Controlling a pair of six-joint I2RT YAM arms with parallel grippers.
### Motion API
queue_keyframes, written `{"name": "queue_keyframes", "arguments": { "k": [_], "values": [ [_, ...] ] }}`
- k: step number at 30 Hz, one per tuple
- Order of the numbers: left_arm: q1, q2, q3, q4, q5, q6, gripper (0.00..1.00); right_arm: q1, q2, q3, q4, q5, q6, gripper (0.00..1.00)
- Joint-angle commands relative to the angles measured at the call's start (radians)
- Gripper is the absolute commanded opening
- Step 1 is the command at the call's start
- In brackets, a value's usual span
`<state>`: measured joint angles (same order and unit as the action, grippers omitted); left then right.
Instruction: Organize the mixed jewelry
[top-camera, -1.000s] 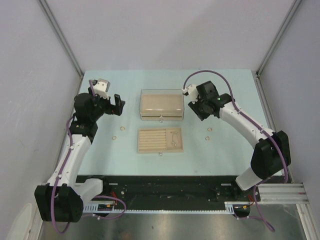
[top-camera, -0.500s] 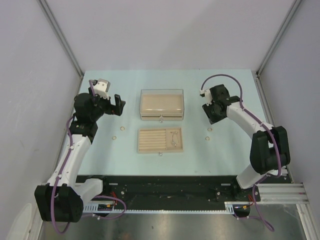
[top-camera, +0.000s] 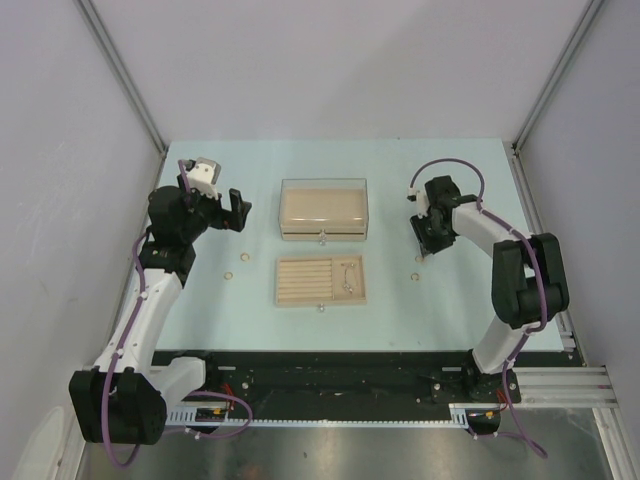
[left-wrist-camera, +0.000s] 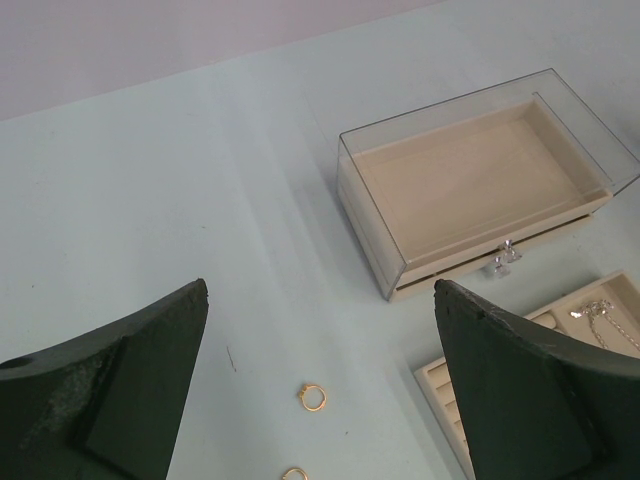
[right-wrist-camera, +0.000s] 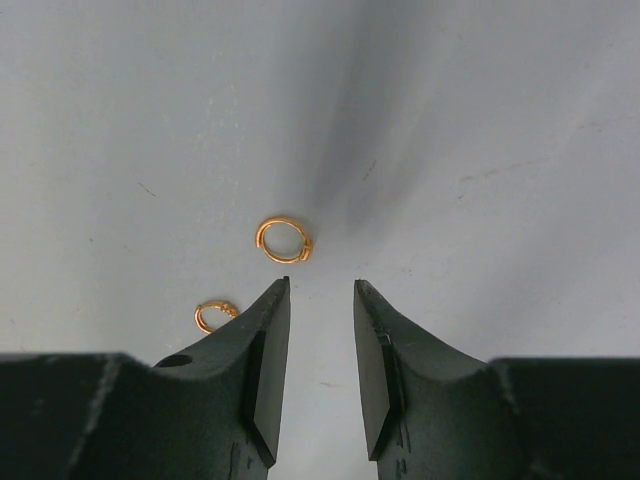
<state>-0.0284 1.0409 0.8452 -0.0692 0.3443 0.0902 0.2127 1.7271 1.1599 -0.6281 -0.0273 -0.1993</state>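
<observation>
Clear-lidded box (top-camera: 323, 208) taken as reference. To its left, the left gripper (top-camera: 235, 210) was held raised, fingers wide, empty. To its right, the right gripper (right-wrist-camera: 320, 290) was pointed downward, fingers narrowly parted, empty, tips just beside a gold ring (right-wrist-camera: 283, 241).

Box (top-camera: 323, 208) and tray (top-camera: 320, 280) fill the centre of the top view, with only a narrow strip of table (top-camera: 300, 160) between them. Bare table runs along the upper part of the frame, behind the box. Left lane: left gripper (top-camera: 238, 210) stands beside the box, jaws wide apart. Right lane: right gripper (top-camera: 425, 248) points down; nothing sits between its jaws, and two rings (right-wrist-camera: 283, 240) lie just ahead and left of the fingertips. Walls (top-camera: 60, 150) close off left, right and rear.
</observation>
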Motion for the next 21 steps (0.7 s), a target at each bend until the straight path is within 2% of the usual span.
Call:
{"name": "queue_keyframes", "arguments": {
  "k": [1, 21],
  "values": [
    [0.001, -0.004, -0.003, 0.023, 0.015, 0.016, 1.0, -0.004, 0.015, 0.003, 0.022, -0.037, 0.029, 0.36],
    [0.001, -0.004, -0.003, 0.02, 0.016, 0.019, 1.0, -0.009, 0.061, 0.003, 0.044, -0.042, 0.026, 0.34]
  ]
}}
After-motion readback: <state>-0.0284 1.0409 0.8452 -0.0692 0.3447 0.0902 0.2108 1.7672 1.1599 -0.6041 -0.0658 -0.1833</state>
